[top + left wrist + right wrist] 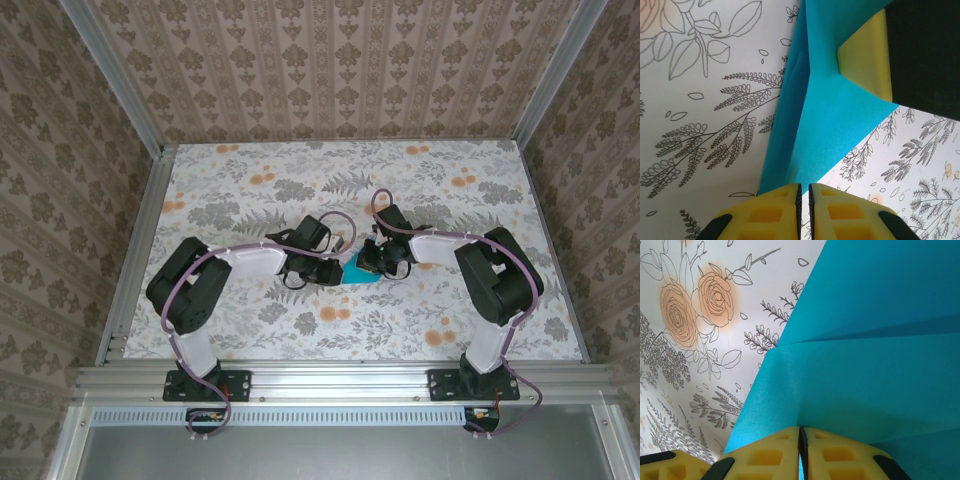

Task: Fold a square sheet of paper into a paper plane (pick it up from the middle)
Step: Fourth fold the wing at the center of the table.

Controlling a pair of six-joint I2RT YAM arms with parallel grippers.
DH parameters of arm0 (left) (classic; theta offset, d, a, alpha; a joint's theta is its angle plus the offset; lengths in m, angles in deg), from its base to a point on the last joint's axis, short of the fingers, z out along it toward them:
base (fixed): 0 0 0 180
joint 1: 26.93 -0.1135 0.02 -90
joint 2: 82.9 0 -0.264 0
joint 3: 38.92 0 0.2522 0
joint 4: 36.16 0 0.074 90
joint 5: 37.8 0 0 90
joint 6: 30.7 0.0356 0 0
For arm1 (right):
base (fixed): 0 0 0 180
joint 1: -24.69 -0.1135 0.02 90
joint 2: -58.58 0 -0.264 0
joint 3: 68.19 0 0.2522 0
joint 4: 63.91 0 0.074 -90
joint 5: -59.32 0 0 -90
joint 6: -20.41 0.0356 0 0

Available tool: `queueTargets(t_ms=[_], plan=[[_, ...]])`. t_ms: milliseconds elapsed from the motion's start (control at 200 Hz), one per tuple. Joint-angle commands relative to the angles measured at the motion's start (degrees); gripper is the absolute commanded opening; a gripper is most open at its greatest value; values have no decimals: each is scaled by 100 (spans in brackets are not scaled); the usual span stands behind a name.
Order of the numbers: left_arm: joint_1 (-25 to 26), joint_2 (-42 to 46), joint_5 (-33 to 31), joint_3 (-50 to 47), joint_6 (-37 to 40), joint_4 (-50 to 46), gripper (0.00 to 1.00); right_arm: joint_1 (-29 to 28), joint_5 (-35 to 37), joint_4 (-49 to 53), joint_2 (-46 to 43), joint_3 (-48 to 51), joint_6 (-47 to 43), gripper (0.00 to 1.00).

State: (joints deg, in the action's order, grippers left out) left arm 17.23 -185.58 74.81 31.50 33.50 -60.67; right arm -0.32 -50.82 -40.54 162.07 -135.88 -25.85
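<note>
Turquoise sheet of paper (358, 272), partly folded, at the middle of the counter (300, 180) between both arms; right pincer (801, 440) closed tight on its edge; left pincer (805, 200) nearly closed at a paper corner, can't tell whether it grips

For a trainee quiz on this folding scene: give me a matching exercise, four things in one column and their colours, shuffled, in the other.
Things:
1. paper
2. right gripper's finger pads
3. table
4. back wall

Colours:
a. beige with a repeating ornament pattern
b. yellow
c. turquoise blue
d. white with grey leaves and orange flowers

Pairs: 1-c, 2-b, 3-d, 4-a
</note>
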Motion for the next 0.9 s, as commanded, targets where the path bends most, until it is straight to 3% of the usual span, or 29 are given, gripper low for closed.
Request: queueTargets(t_ms=[0, 900], plan=[[-48, -52, -111, 64, -22, -134, 15, 53, 467, 427, 349, 80, 72, 12], [-136, -204, -251, -6, 14, -323, 15, 55, 511, 432, 313, 112, 90, 12]])
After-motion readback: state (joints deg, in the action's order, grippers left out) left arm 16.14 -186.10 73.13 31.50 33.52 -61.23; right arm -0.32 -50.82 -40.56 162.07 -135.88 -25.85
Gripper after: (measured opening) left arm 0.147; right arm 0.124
